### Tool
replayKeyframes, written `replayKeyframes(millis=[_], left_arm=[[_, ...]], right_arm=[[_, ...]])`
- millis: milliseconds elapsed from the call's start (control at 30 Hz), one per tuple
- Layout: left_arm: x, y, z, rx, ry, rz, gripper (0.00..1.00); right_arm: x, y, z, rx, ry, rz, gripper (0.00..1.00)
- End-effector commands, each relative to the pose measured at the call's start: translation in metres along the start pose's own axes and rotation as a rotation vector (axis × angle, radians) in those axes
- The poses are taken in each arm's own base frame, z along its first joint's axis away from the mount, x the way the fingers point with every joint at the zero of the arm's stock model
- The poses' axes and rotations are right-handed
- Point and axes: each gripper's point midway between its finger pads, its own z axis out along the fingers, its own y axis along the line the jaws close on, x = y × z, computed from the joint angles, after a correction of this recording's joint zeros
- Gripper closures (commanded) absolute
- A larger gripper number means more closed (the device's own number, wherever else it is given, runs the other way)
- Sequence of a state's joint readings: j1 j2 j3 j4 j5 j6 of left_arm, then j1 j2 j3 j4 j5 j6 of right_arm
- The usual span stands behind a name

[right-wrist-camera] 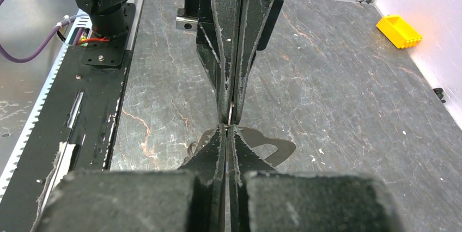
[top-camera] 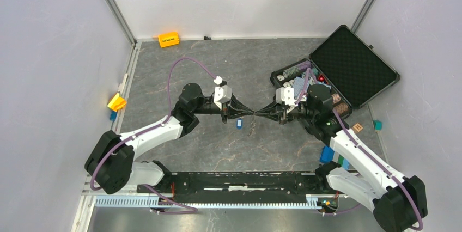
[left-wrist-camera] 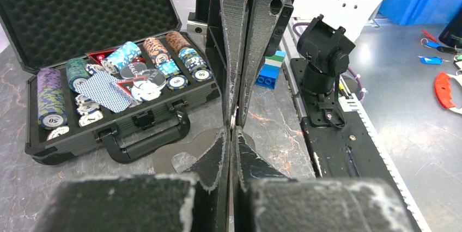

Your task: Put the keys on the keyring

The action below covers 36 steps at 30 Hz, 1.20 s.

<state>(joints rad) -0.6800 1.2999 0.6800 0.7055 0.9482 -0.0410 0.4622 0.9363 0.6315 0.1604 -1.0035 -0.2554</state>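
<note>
Above the middle of the table, the left hand [top-camera: 249, 113] and right hand [top-camera: 260, 113] meet tip to tip, both clamped tight on the keyring [top-camera: 254, 114]; a key [top-camera: 251, 129] dangles below.

Surface finishes
Table [right-wrist-camera: 338, 79] matt, stone-veined; right claw fingers [right-wrist-camera: 215, 156] rough black plastic, edges frayed pale; case lining [left-wrist-camera: 81, 8] dimpled foam.
</note>
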Motion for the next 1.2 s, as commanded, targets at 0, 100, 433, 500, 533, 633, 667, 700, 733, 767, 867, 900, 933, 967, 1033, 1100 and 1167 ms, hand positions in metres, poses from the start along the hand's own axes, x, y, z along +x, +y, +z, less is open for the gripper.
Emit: replayKeyframes(millis=[0,100,433,500,533,633,667,700,733,767,867,900,933,967,1033,1100,1167], left_arm=[[-0.003,-0.004,-0.001,0.028,-0.001,0.032,0.96],[0.003,-0.001,-0.003,0.027,0.060,0.077,0.81],[0.022,0.012,-0.011,0.039,0.255,0.207,0.56],[0.026,0.012,-0.010,0.046,0.274,0.220,0.55],[0.027,0.013,-0.008,0.049,0.280,0.225,0.56],[0.033,0.013,-0.006,0.059,0.301,0.232,0.58],[0.035,0.013,-0.005,0.061,0.308,0.229,0.60],[0.035,0.013,-0.005,0.062,0.308,0.229,0.61],[0.035,0.013,-0.004,0.064,0.308,0.229,0.63],[0.035,0.013,-0.003,0.065,0.307,0.230,0.66],[0.033,0.013,-0.002,0.065,0.306,0.231,0.69],[0.033,0.014,-0.001,0.064,0.306,0.231,0.69],[0.033,0.015,-0.001,0.061,0.307,0.231,0.70],[0.032,0.015,-0.001,0.060,0.307,0.232,0.71],[0.033,0.015,-0.001,0.061,0.309,0.230,0.71],[0.034,0.015,0.000,0.062,0.309,0.230,0.71],[0.034,0.016,0.002,0.064,0.308,0.230,0.71]], right_arm=[[-0.003,-0.012,-0.001,0.046,0.013,-0.035,1.00],[0.006,-0.016,-0.001,0.057,0.076,-0.065,1.00],[0.023,-0.015,0.005,0.046,0.244,-0.122,1.00],[0.025,-0.015,0.007,0.043,0.261,-0.120,1.00],[0.025,-0.015,0.007,0.043,0.265,-0.118,1.00],[0.024,-0.016,0.008,0.048,0.268,-0.118,1.00],[0.024,-0.016,0.009,0.050,0.270,-0.119,1.00],[0.025,-0.016,0.009,0.051,0.273,-0.116,1.00],[0.026,-0.016,0.009,0.051,0.275,-0.115,1.00],[0.027,-0.016,0.009,0.051,0.275,-0.114,1.00],[0.029,-0.014,0.010,0.045,0.272,-0.109,1.00],[0.029,-0.014,0.010,0.044,0.269,-0.110,1.00],[0.029,-0.014,0.010,0.043,0.269,-0.106,1.00],[0.030,-0.014,0.011,0.042,0.269,-0.105,1.00],[0.030,-0.013,0.011,0.040,0.269,-0.104,1.00],[0.031,-0.013,0.011,0.037,0.270,-0.102,1.00],[0.032,-0.012,0.011,0.035,0.271,-0.099,1.00]])
